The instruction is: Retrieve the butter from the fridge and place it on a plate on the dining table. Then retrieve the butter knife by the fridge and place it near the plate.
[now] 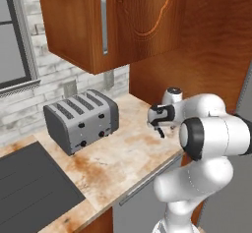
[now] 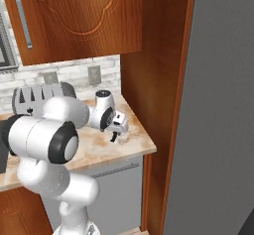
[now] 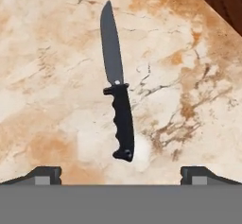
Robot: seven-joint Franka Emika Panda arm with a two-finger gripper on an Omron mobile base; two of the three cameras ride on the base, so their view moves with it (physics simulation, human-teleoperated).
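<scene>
Grey fridge flank at right, beyond wooden panel. Marbled counter with toaster at left. Gripper poised over counter's corner end, jaws spread wide, nothing between them. Butter knife flat on counter below, black handle nearer finger tips, blade pointing away. Risk: thin, flat knife; fingers likely to scrape counter or skid handle sideways if descent off-centre or closing axis misaligned with handle.

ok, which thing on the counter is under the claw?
The butter knife: slim, black-handled, lying flat below the open claw. The grey toaster stands well apart from it.
</scene>
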